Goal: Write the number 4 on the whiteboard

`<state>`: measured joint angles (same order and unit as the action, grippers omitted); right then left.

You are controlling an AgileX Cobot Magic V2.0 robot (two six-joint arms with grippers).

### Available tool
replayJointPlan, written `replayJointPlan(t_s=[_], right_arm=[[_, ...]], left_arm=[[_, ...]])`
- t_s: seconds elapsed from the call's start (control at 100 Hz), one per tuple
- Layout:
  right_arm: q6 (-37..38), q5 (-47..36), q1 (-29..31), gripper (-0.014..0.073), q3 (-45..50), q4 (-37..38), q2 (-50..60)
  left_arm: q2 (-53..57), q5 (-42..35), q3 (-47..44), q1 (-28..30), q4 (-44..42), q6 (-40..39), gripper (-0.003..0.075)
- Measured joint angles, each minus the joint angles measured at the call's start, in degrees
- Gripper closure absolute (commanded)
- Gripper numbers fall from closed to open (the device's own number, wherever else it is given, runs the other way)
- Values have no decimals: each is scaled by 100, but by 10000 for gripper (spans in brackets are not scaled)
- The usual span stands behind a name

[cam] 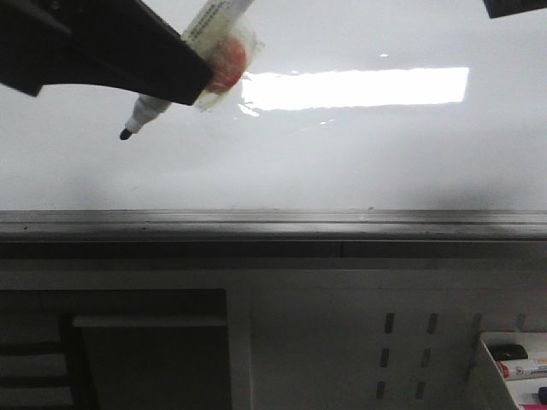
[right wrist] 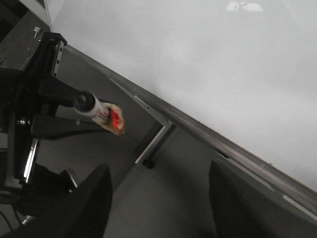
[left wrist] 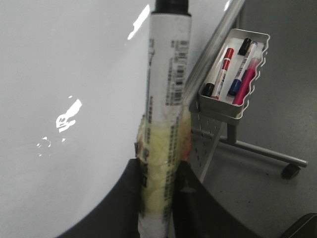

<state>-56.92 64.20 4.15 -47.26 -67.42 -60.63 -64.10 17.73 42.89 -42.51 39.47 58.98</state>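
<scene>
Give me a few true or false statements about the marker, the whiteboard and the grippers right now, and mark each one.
1. The left gripper holds a marker with its tip uncapped. True.
2. A 4 is already drawn on the whiteboard. False: the board is blank.
3. The right gripper holds a second marker. False: it is open and holds nothing.
4. A tray beside the board holds several markers. True.

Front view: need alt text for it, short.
The left gripper holds a black-tipped marker angled down toward a glossy whiteboard that bears no writing, only a bright rectangular reflection. A grey rail runs along the board's lower edge, and a tray of markers sits at lower right.
</scene>
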Motion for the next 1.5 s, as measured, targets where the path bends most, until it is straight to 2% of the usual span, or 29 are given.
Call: replayJointPlan(t_s=[0.21, 0.44, 1.05, 1.25, 1.5], right_arm=[[-3, 225, -649, 211, -506, 0, -501], [-3, -239, -1324, 211, -723, 27, -797], [-61, -364, -1769, 212, -722, 12, -1489], [-101, -364, -1769, 297, -722, -19, -1489], [-133, -364, -1778, 305, -722, -38, -1489]], left_arm=[[-285, -49, 116, -226, -84, 0, 741], [-573, -38, 400, -338, -224, 4, 741], [-587, 27, 404, -365, -537, 25, 741], [-587, 37, 404, -365, -545, 36, 741], [-587, 19, 404, -365, -545, 36, 741]])
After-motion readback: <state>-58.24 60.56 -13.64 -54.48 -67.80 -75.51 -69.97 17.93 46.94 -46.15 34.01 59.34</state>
